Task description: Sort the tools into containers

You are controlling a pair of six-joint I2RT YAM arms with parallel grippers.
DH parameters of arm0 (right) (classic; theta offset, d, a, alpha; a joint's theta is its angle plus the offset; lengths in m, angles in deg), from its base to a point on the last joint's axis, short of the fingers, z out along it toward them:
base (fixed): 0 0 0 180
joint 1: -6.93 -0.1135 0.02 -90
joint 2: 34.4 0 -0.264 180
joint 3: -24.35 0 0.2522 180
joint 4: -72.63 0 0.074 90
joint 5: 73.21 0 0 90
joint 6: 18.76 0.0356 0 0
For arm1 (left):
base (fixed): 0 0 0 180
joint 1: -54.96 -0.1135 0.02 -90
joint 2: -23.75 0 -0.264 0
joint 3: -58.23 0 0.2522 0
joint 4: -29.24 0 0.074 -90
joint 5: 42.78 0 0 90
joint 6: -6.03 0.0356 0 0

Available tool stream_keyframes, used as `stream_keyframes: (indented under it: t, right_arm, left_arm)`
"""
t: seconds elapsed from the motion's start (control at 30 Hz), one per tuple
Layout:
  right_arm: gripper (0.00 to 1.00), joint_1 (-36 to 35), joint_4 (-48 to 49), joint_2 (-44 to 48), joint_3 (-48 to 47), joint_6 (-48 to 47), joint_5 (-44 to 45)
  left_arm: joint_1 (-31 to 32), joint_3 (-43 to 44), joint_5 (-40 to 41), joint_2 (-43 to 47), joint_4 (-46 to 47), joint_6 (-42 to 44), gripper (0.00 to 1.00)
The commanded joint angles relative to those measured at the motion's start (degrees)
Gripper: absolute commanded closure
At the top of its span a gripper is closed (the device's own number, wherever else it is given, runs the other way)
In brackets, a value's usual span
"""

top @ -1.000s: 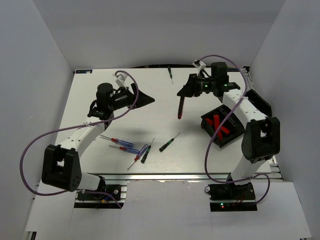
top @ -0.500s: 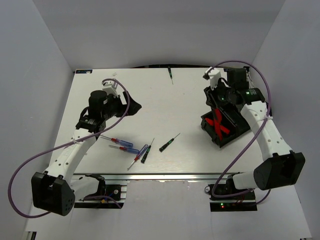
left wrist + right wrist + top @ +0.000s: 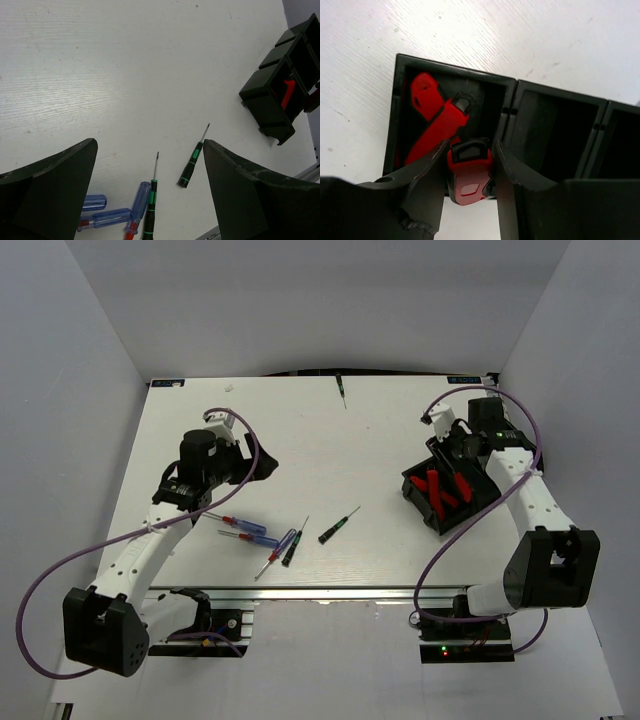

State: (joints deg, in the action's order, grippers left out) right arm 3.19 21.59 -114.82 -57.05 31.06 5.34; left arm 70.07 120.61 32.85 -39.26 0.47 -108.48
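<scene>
My right gripper (image 3: 470, 150) clamps a red-and-black folding utility knife (image 3: 467, 177) — just ahead, the small black plastic bin (image 3: 399, 105) holds red knives (image 3: 437, 125); my left gripper (image 3: 149, 147) gapes wide, empty.

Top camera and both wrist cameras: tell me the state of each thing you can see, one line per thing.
Left end effector: open, holding nothing.
Right end effector: shut on a utility knife at the knife bin.
Knife bin: holds other red knives.
Neighbouring bin: looks empty.
Screwdrivers: lying loose on the table, not in a bin.
</scene>
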Motion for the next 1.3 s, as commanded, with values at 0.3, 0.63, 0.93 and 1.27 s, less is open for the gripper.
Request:
stream_keyframes:
  t: [0.3, 0.63, 0.93, 1.27]
  right_arm:
    - [0.64, 0.58, 5.81, -2.37, 2.51, -1.12, -6.32]
    - [0.16, 3.05, 3.70, -3.95, -1.26, -2.44, -9.03]
    - [0.11, 2.96, -0.08, -12.81, -17.77, 6.07, -18.18]
    - [0.11, -9.68, 7.30, -38.21, -43.76, 35.78, -2.38]
  left_arm:
    - [-0.35, -3.01, 0.31, 3.76, -0.20, -0.98, 0.02]
    - [-0.35, -2.30, 0.49, 3.33, -0.64, -0.45, 0.02]
    - [-0.44, -1.51, 1.01, 3.06, -1.34, 0.17, 0.02]
    - [-0.52, -1.77, 2.32, 4.20, -3.36, -1.59, 0.02]
